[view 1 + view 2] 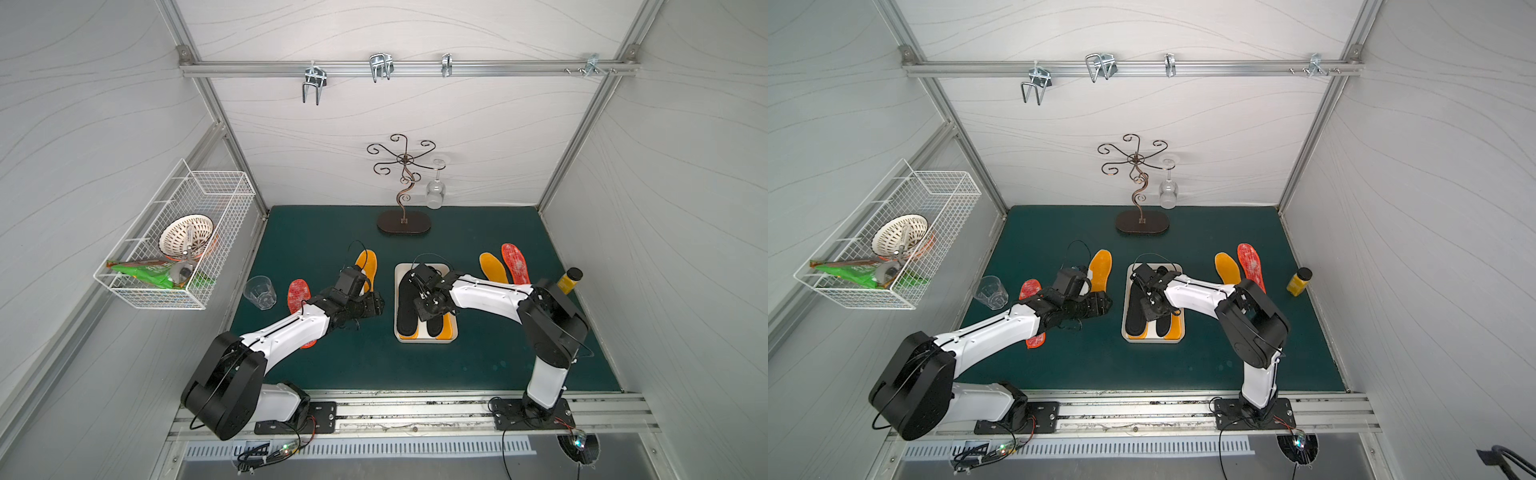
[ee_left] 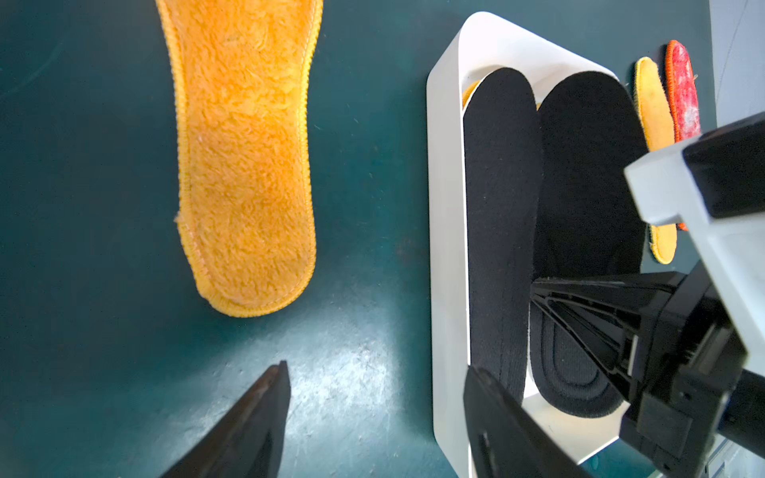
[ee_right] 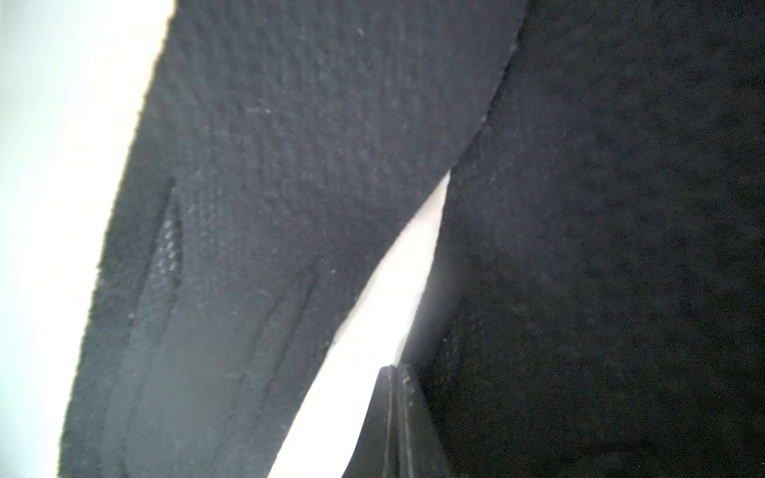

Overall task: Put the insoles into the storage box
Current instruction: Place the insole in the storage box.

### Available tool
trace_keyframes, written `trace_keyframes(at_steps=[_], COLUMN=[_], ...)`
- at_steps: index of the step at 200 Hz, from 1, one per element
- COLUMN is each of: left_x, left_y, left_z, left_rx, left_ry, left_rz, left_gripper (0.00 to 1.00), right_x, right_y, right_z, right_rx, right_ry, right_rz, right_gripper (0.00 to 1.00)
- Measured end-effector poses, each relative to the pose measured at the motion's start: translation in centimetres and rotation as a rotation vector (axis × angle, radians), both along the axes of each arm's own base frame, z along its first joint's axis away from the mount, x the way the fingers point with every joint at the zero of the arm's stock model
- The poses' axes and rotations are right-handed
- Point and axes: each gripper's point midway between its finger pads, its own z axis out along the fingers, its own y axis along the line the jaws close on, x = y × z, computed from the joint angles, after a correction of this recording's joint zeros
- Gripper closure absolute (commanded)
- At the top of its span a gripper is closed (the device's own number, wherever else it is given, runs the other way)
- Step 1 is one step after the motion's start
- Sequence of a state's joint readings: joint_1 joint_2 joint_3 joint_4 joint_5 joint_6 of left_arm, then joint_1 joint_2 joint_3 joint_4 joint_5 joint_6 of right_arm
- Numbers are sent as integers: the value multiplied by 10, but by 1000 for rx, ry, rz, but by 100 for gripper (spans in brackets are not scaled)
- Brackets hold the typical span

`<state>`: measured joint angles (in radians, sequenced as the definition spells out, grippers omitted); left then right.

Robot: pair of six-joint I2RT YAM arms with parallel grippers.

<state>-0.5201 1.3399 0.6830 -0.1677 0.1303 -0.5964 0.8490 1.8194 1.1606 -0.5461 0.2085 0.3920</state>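
The white storage box [image 1: 426,339] [image 1: 1152,339] sits mid-mat. Two black insoles [image 1: 407,311] [image 1: 1136,311] [image 2: 501,207] [image 3: 289,207] lie in it on top of orange ones [image 1: 448,326]. My right gripper [image 1: 419,309] [image 1: 1147,309] [image 3: 393,372] is shut, its tip down in the box at the inner edge of a black insole [image 3: 600,248]. Just left of the box, my left gripper [image 1: 379,303] [image 2: 376,368] hovers open and holds nothing. An orange insole [image 1: 368,264] [image 2: 244,165] lies ahead of it. A red insole [image 1: 298,293] lies partly under the left arm. Another orange insole [image 1: 492,268] and a red one [image 1: 515,264] lie right of the box.
A clear tumbler [image 1: 260,292] stands at the mat's left edge and a yellow bottle [image 1: 568,280] at the right edge. A metal glass stand [image 1: 404,222] with a hanging wine glass [image 1: 435,193] is at the back. A wire basket [image 1: 174,245] hangs on the left wall.
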Motion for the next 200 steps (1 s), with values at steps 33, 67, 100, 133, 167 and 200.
trace_keyframes(at_steps=[33, 67, 100, 133, 167, 200], left_x=[0, -1, -1, 0, 0, -1], left_y=[0, 0, 1, 1, 1, 3], left_z=[-3, -5, -5, -5, -5, -6], left_rx=[5, 8, 10, 14, 14, 21], left_ry=[8, 14, 13, 10, 10, 16], left_rz=[0, 0, 0, 3, 4, 6], left_gripper=[28, 28, 28, 28, 28, 28], right_x=[-1, 0, -2, -11, -8, -8], right_y=[0, -4, -3, 5, 13, 11], right_z=[15, 34, 38, 37, 26, 11], right_rx=[26, 55, 71, 81, 66, 33], right_ry=[-13, -33, -22, -7, 8, 27], right_rz=[1, -8, 11, 44, 52, 48], right_gripper=[100, 100, 100, 100, 100, 100])
